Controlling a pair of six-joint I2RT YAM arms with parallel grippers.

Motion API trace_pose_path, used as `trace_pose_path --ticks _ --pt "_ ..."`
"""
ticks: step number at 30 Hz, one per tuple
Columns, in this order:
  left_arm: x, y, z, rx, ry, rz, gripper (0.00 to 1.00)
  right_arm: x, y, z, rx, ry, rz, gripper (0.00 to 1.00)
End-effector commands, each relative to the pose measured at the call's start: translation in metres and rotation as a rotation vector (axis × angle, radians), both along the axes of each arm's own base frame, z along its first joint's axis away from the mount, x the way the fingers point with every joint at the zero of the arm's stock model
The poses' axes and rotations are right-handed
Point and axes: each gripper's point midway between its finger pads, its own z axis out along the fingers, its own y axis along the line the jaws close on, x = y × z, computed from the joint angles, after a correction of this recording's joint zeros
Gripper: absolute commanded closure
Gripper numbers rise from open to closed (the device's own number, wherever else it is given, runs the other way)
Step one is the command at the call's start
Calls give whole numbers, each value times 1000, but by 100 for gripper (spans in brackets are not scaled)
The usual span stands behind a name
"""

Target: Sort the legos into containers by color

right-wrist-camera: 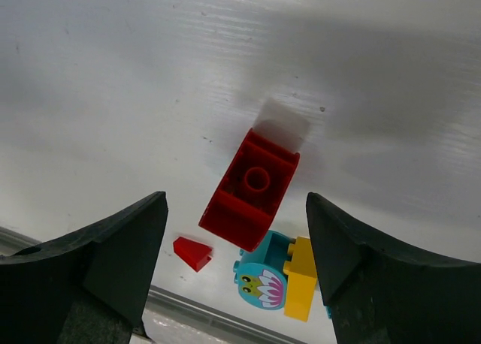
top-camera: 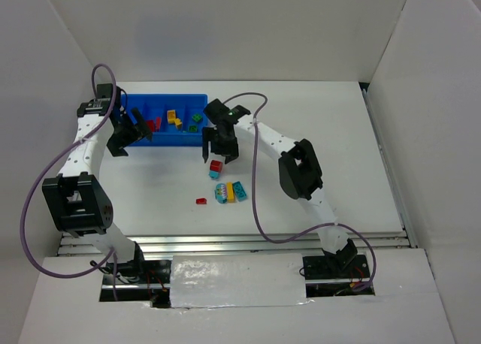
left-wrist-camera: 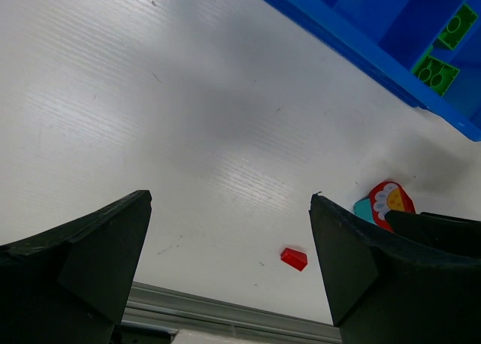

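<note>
My right gripper (top-camera: 218, 156) hangs with its jaws apart and nothing held. Between its fingers (right-wrist-camera: 105, 269) lies the red brick (right-wrist-camera: 252, 190), hollow underside toward the wrist camera. Bare table (right-wrist-camera: 113, 73) shows on either side of it, so neither finger touches it. Beyond the brick, toward the arm bases, a small red wedge (right-wrist-camera: 192, 252) sits on the left-finger side. Near it, on the right-finger side, is a cyan piece (right-wrist-camera: 259, 278) with a flower print, and a yellow brick (right-wrist-camera: 301, 278) touches it. Past those runs the table's metal rail (right-wrist-camera: 188, 310).

My left gripper (left-wrist-camera: 229, 200) is spread wide and empty over bare table. The red wedge shows ahead of it, closer to its right finger and well apart from both. Off that finger's tip I see a red face with a flower print and a sliver of cyan; I cannot tell which bricks they belong to. Farther out on that side is the blue tray (left-wrist-camera: 361, 43), with green bricks (left-wrist-camera: 443, 51) inside.

From overhead, counting away from the left gripper, neighbouring compartments hold red pieces (top-camera: 154, 124), yellow pieces (top-camera: 174, 119), then the green ones. The closest compartment is hidden behind the gripper.
</note>
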Motion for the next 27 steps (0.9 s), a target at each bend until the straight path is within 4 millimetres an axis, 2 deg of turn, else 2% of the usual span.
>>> trace_pose_path --ticks 1,8,13,14,19,20,21,22,23,24,25,26,27 --pt "0 0 4 11 -19 0 0 -1 15 -7 50 16 35 19" --pt "0 0 3 9 -16 -1 1 -2 9 -19 56 68 22 39" --pt "2 1 4 10 -19 -3 0 5 2 -7 91 45 -20 49" --pt "2 0 4 8 -19 -2 1 7 -5 -9 93 55 -47 53" --pt "6 -3 3 -13 -22 -16 0 24 -19 8 176 35 -132 71" --pt "9 -5 4 -20 -34 -22 0 24 -23 12 186 36 -148 77" --pt "11 -9 5 -35 -44 -41 0 29 -29 16 198 27 -163 83" --pt "13 -17 8 -67 -61 -67 1 31 -33 15 208 24 -181 98" --pt "18 -23 12 -85 -91 -90 0 32 -35 30 240 3 -181 100" --pt "22 -32 17 -108 -117 -124 1 37 -43 37 266 -9 -197 100" --pt "25 -40 21 -140 -141 -155 0 45 -42 47 315 -48 -199 100" --pt "33 -63 32 -232 -198 -234 1 35 -50 57 357 -37 -213 100" --pt "36 -76 35 -287 -219 -275 0 42 -64 65 400 -50 -242 100"
